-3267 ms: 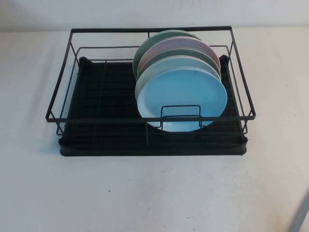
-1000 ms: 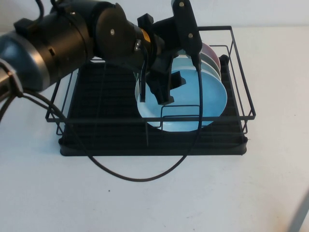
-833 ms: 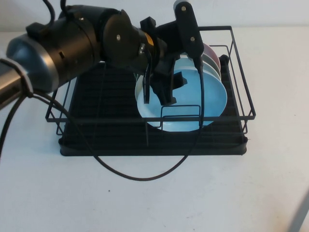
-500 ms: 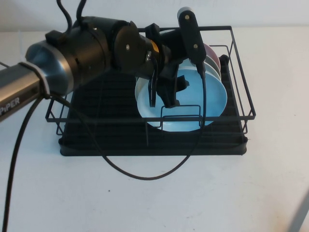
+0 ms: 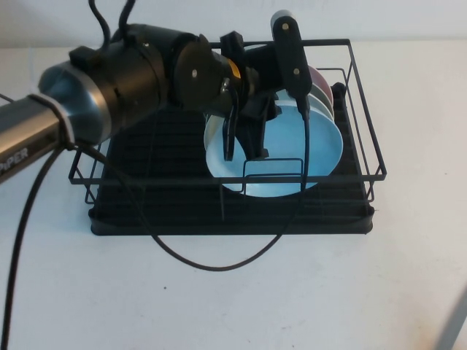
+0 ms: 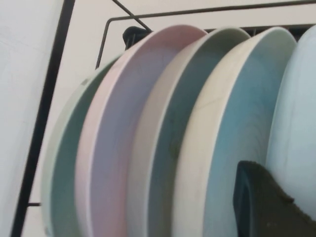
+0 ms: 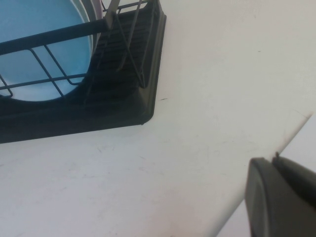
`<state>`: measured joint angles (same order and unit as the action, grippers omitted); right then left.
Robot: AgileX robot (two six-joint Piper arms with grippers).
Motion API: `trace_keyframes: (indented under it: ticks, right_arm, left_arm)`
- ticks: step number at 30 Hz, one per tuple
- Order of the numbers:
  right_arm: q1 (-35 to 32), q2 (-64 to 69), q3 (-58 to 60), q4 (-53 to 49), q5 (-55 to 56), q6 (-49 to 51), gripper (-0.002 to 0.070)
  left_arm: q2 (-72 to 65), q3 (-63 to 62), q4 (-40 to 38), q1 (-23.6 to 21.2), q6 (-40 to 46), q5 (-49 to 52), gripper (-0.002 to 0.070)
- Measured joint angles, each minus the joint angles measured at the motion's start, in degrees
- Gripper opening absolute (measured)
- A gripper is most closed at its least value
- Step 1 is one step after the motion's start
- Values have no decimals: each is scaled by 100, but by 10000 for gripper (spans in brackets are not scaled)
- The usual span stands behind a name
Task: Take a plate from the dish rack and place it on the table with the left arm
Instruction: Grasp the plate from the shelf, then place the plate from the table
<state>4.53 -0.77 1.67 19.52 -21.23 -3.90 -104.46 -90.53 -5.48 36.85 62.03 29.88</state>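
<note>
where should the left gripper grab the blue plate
By its top rim, from above. The plate stands on edge at the front of the stack in the rack, so only the rim is free. The left gripper straddles it; the right gripper stays off the rack.

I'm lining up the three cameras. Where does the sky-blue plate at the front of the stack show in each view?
High view: the plate stands at the front of the stack in the dish rack, the left pincer straddling its rim.
Left wrist view: a pale blue curve at the edge, beside one pincer finger.
Right wrist view: blue behind rack wires; the right pincer is parked away.
Shared landmark: the dish rack's black wire.
</note>
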Motion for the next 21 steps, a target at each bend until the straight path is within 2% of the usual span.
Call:
trace_keyframes:
  ticks: [12, 14, 17, 21]
  right_arm:
    - [0, 0, 0, 0, 0, 0, -18]
    - [0, 0, 0, 0, 0, 0, -18]
    - [0, 0, 0, 0, 0, 0, -18]
    - [0, 0, 0, 0, 0, 0, -18]
  left_arm:
    - [1201, 0, 386, 0, -224, 67, 55]
    - [1553, 0, 319, 0, -559, 1, 55]
    - [2074, 0, 69, 0, -1536, 91, 55]
    - [2695, -2, -53, -23, -2780, 1007, 55]
